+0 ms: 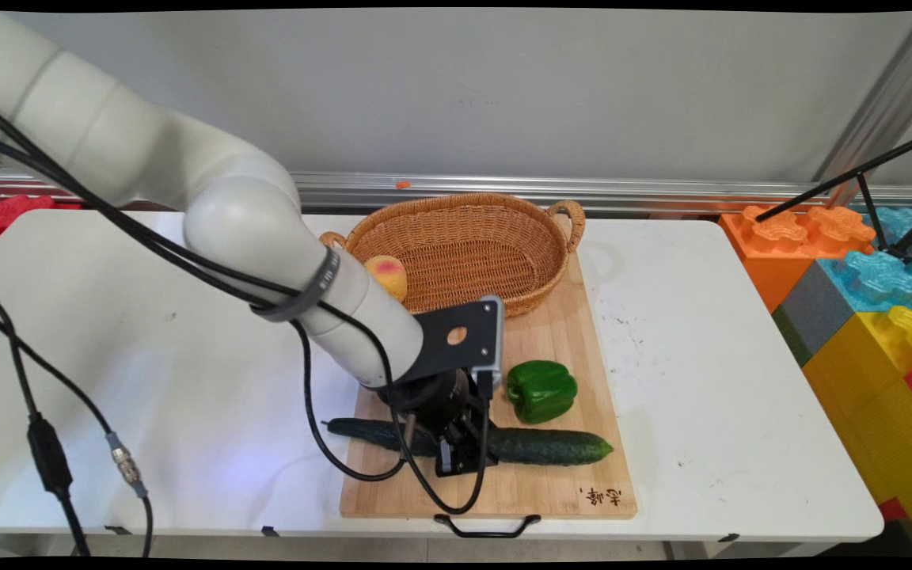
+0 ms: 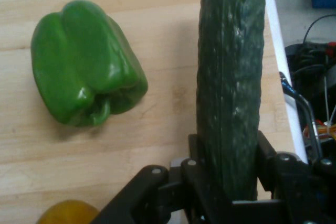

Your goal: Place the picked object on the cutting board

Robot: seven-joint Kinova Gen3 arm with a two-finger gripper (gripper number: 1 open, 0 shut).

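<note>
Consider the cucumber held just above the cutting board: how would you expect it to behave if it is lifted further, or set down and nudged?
The cucumber looks stiff, so it would likely lift without sagging. The gripper straddles its middle, so it should stay fairly balanced. Its round, long body would probably roll on the cutting board if set down and nudged sideways, perhaps toward the green pepper. Its bumpy skin may help grip.

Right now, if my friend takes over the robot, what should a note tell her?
Gripper: just above the cutting board, its fingers on either side of the cucumber, near the cucumber's middle. The cucumber is held just above the board.
Green pepper: on the board, beside the cucumber, not touching it.
Basket: at the board's far end, with a yellow-red fruit inside.
</note>
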